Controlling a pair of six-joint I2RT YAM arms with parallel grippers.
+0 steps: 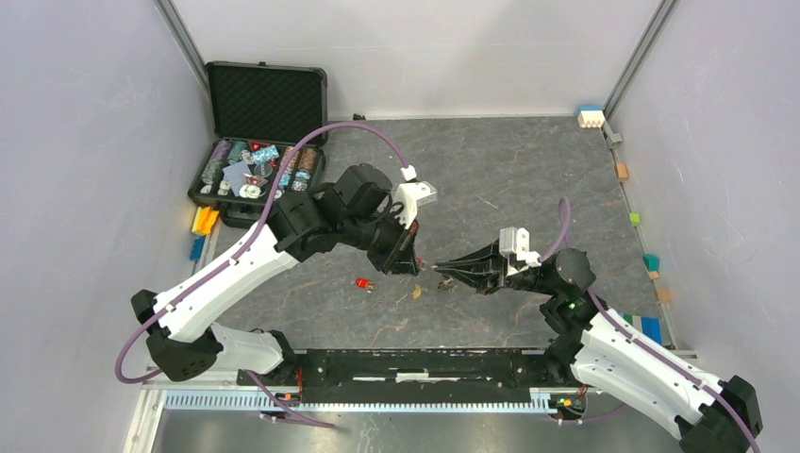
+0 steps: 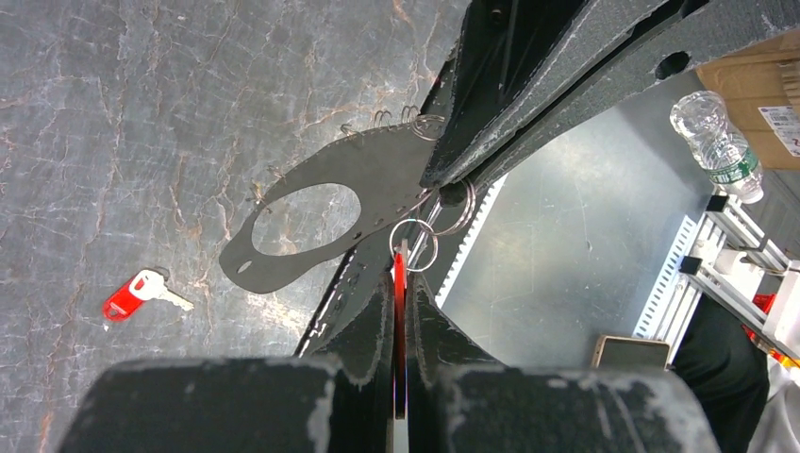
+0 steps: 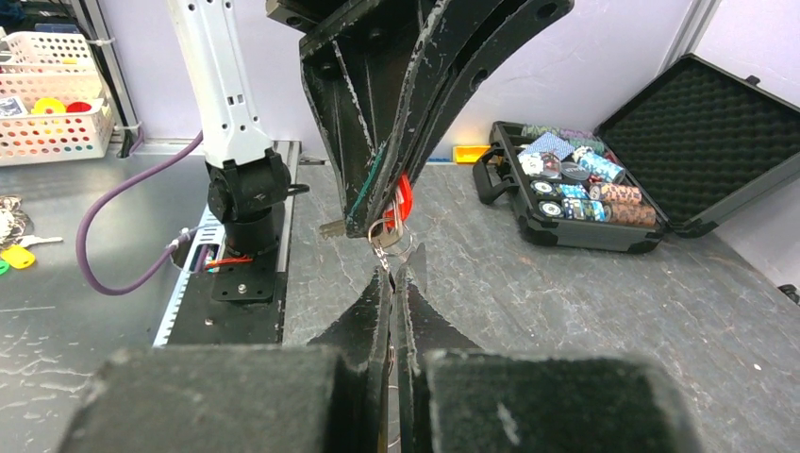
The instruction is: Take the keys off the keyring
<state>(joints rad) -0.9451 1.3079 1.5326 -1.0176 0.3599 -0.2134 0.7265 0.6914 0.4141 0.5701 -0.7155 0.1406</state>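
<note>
**item:** keyring (image 2: 321, 203), a dark grey strap loop with an oval opening. it is held off the table (image 1: 528, 179) between the two grippers, near the table's middle. silver rings (image 2: 413, 243) hang at its pinched end.

**attached:** clamped red key (image 2: 399, 293), seen edge-on, threaded on one silver ring.

**left gripper** (image 2: 399, 269): fingers pressed together on the red key's head.

**right gripper** (image 2: 434, 179): fingers pressed together on the strap's end, just beside the rings.

**progress:** a loose red key (image 2: 141, 293) lies on the table, well apart from the ring. by that, at least one removal looks done. the clamped red key is not yet off. whether the other rings carry more keys cannot be told.

**views:**
- **left wrist:** shows the strap's whole outline and the loose key.
- **right wrist:** sees the strap only edge-on. it shows a short metal stub (image 3: 332, 228), likely the clamped key's blade, jutting sideways, and an open poker chip case (image 3: 679, 123) beyond.
- **top:** alone shows both arms meeting. it also shows a small tan item (image 1: 416, 293) near the loose key, too small to name.
</note>
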